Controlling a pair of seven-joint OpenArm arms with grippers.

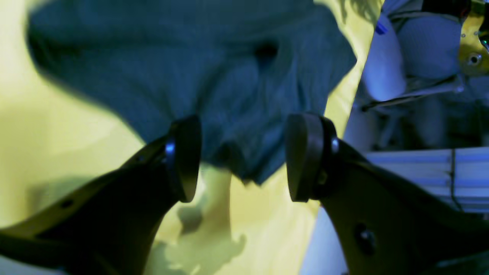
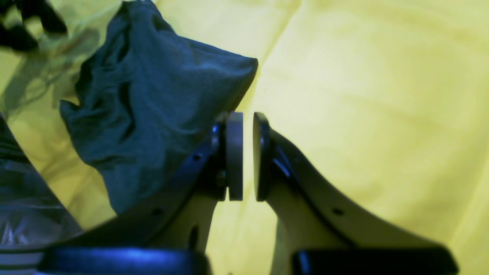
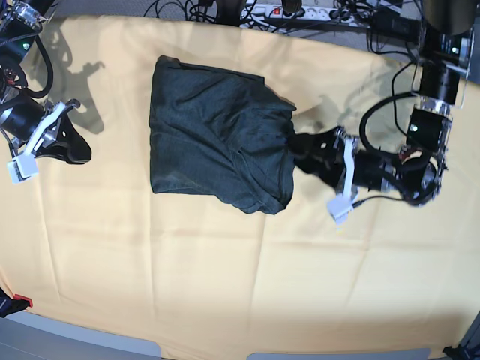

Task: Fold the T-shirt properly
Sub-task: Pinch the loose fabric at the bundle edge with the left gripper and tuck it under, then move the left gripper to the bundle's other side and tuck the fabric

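Observation:
The T-shirt (image 3: 217, 139) lies as a dark, wrinkled, folded bundle on the middle of the table. My left gripper (image 3: 298, 156) is at its right edge. In the left wrist view the left gripper (image 1: 244, 158) is open, and a corner of the T-shirt (image 1: 214, 84) lies on the table well below its pads without being pinched. My right gripper (image 3: 82, 154) rests well to the left of the shirt. In the right wrist view the right gripper (image 2: 247, 156) has only a thin slit between its pads and holds nothing. The T-shirt (image 2: 153, 103) lies beyond it, to the left.
A pale yellow cloth (image 3: 225, 285) covers the whole table. Cables and a power strip (image 3: 292, 11) run along the back edge. A small red object (image 3: 21, 301) sits at the front left corner. The table's right edge (image 1: 344, 114) shows in the left wrist view.

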